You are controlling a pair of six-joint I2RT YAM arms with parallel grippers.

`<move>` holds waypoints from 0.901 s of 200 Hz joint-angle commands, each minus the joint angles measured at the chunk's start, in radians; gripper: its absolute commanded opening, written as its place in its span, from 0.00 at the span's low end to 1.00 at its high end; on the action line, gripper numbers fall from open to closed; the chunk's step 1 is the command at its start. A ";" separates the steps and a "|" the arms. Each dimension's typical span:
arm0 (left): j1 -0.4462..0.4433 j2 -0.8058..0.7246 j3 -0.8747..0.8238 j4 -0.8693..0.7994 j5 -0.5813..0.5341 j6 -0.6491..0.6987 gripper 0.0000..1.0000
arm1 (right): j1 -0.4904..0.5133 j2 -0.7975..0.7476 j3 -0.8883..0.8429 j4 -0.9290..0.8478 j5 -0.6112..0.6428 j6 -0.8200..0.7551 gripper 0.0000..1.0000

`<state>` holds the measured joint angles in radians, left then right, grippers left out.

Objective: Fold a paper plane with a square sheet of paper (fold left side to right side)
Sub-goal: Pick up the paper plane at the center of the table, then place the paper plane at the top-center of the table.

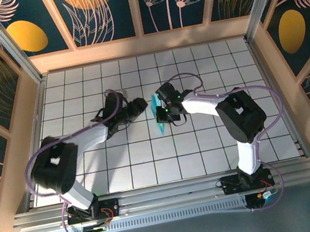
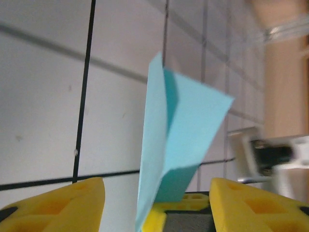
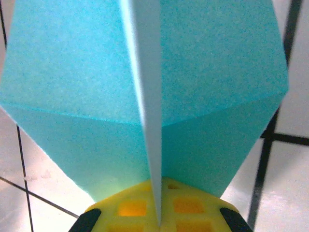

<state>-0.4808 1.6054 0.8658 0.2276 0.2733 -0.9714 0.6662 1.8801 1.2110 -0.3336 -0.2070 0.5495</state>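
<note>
left tool (image 1: 140,104): jaws apart. In the left wrist view the yellow fingers (image 2: 58,205) sit either side of the paper's lower edge, and you can see no contact. It's just left of the paper, mid-counter.
paper plane (image 1: 159,116): between your two tools, standing on edge with the centre fold upright and the wings splayed to both sides. Can't tell if its tip touches the counter (image 1: 208,142).
right tool (image 1: 164,112): clamped on the plane's centre fold, with the yellow pads (image 3: 128,210) together on the crease.
done: the folding looks about finished to me. You have a pointed dart with a centre crease and two wings.
left: probably just levelling the wings and setting it down. The wing shown in the left wrist view looks skewed.
around: white grid tiles, patterned wall panels (image 1: 99,5), purple cables (image 1: 262,94) looping by both arms, rail (image 1: 169,194) at the near edge.
in the way: nothing loose on the tiles. Your tools are close together, so watch the fingers and cable slack.
</note>
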 commanded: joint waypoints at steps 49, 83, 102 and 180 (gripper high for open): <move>0.062 -0.291 -0.075 -0.317 -0.283 0.196 0.69 | -0.069 0.119 0.338 -0.350 0.196 -0.106 0.04; 0.062 -0.367 -0.110 -0.377 -0.331 0.224 0.72 | -0.101 0.267 0.544 -0.473 0.207 -0.164 0.04; 0.062 -0.387 -0.127 -0.385 -0.336 0.225 0.73 | -0.114 0.332 0.629 -0.523 0.203 -0.187 0.04; 0.062 -0.342 -0.117 -0.377 -0.301 0.225 0.73 | -0.184 0.424 0.683 -0.555 0.215 -0.221 0.05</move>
<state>-0.4179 1.2407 0.7403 -0.1356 -0.0353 -0.7620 0.4908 2.2753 1.8763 -0.8478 -0.0154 0.3504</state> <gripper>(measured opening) 0.733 0.050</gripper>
